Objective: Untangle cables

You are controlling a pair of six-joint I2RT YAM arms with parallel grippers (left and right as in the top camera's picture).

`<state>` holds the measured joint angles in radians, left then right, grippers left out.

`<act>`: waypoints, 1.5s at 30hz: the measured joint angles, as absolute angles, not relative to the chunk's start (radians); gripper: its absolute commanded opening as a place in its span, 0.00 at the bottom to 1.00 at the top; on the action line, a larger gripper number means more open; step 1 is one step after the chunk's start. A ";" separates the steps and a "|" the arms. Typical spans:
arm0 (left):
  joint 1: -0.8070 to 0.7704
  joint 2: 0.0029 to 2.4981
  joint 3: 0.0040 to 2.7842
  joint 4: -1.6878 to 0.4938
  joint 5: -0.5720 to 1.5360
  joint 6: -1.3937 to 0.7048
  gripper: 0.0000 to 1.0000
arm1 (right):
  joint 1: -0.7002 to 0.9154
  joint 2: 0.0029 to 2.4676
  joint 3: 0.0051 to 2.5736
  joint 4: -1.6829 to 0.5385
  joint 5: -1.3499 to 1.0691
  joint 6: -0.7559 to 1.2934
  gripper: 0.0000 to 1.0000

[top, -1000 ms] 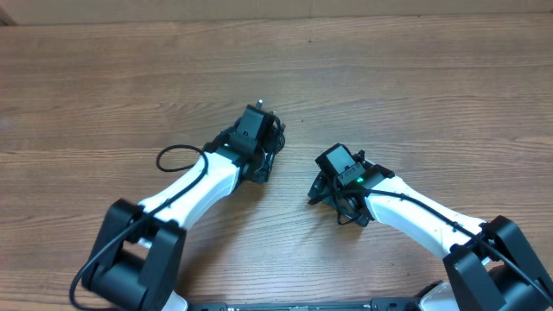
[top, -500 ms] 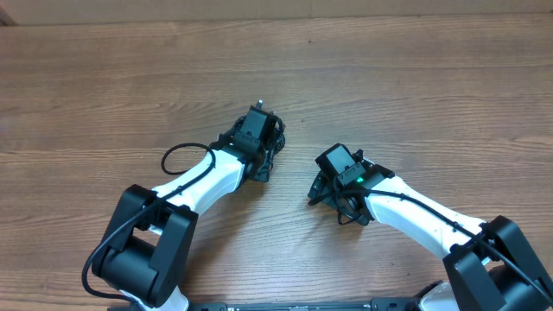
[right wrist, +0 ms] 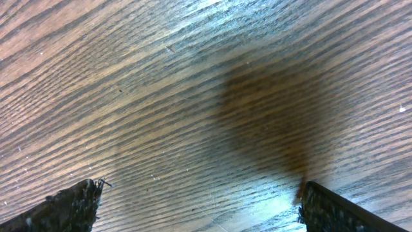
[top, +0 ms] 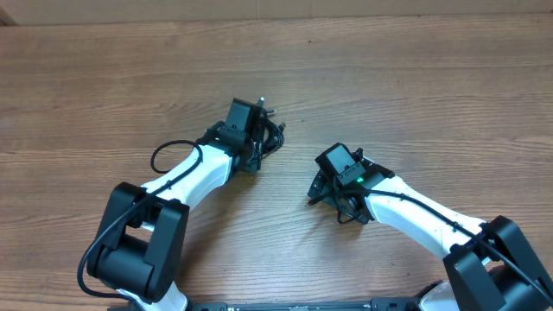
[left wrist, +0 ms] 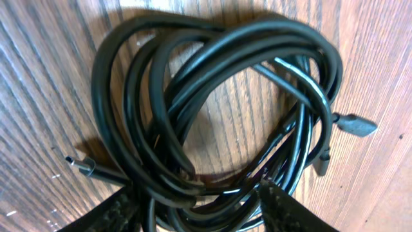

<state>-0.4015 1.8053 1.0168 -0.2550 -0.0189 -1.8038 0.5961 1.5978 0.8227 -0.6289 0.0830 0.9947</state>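
Cables' place: I see the cables [left wrist: 135, 129] on the desk [left wrist: 380, 187], their lower loops lying between the fingers of the left end effector [left wrist: 199, 200].
Left end effector: fingers apart, astride the cables.
Cables' look: thin black cords in one tangled coil, plugs poking out.
Right end effector [right wrist: 199, 200]: fingers apart, well apart from the cables.

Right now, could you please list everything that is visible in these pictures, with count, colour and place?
table: one, brown wood, under everything.
cables: one tangled bundle, black, on the table under the left tool; number of cords unclear.
plugs: three visible, black, sticking out of the bundle.
arms: two, white and black, reaching in from the bottom of the overhead view.
left tool: one, black, open, a finger on each side of the bundle's edge.
right tool: one, black, open, over bare wood.
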 measured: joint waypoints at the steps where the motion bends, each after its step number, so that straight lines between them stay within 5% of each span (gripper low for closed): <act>1: -0.403 1.805 1.017 -0.255 -0.019 -1.804 0.56 | 0.596 1.598 0.823 -0.629 0.083 0.994 0.98; 8: -0.413 1.808 1.017 -0.255 -0.028 -1.804 0.52 | 0.596 1.598 0.823 -0.629 0.083 0.994 0.98; 11: -0.419 1.818 1.017 -0.255 -0.036 -1.805 0.38 | 0.596 1.598 0.823 -0.629 0.083 0.994 0.98; 15: -0.419 1.841 1.017 -0.253 -0.039 -1.805 0.05 | 0.596 1.598 0.823 -0.630 0.083 0.994 0.98; 21: -0.418 1.854 1.018 -0.231 -0.027 -1.761 0.04 | 0.596 1.598 0.823 -0.643 0.083 0.994 0.96; 29: -0.344 1.792 1.018 -0.337 0.100 -1.430 0.04 | 0.595 1.598 0.821 -0.498 -0.037 0.867 0.96; 32: -0.316 1.744 1.019 -0.427 0.115 -1.327 0.04 | 0.596 1.598 0.821 -0.421 -0.138 0.773 0.89; 37: -0.306 1.722 1.019 -0.516 0.119 -1.219 0.04 | 0.595 1.598 0.818 -0.308 -0.315 0.688 0.56; 45: -0.334 1.722 1.019 -0.519 0.155 -1.143 0.04 | 0.611 1.598 0.818 -0.198 -0.386 0.722 0.40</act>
<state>-0.3344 1.7222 1.0191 -0.5190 0.1551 -1.1431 0.6106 1.5978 0.8177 -0.1978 -0.3862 0.7219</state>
